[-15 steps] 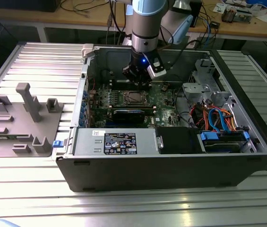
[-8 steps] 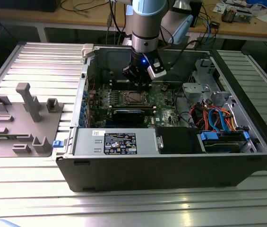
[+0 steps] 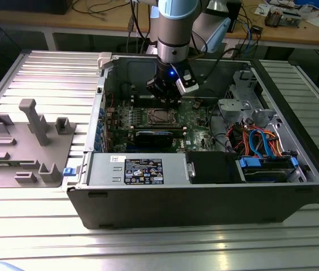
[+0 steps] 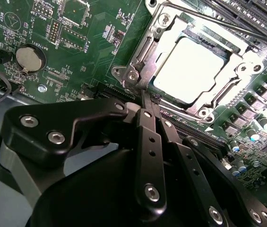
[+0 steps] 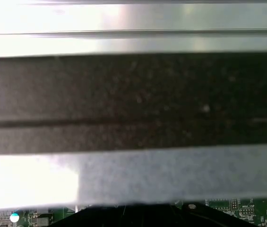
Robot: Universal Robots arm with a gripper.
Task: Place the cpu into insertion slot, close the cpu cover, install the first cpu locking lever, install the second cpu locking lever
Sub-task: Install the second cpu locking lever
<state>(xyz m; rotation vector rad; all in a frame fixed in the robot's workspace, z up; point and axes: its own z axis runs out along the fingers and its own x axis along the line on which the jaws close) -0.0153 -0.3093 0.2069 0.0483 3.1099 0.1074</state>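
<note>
The cpu [image 4: 190, 64], a flat square with a pale silver top, lies in the insertion slot [image 3: 159, 117] on the green board. The cpu cover [image 4: 235, 71], a silver frame with a square window, lies flat around it. A thin metal lever rod [image 4: 204, 21] runs along one side of the socket. In the second wrist view my gripper [image 4: 148, 105] is shut, its two black fingers [image 4: 147, 142] pressed together with the tips at a corner of the socket frame. In the exterior view the gripper [image 3: 167, 103] hangs just behind the socket, inside the open computer case.
A coin battery [image 4: 30, 57] and long black memory slots [image 4: 251, 14] flank the socket. A black card [image 3: 153, 137] lies in front of it, then the power supply [image 3: 142, 169]. Cables and a drive cage [image 3: 261, 144] fill the case's right. A grey fixture [image 3: 26, 141] stands outside, at the exterior view's left.
</note>
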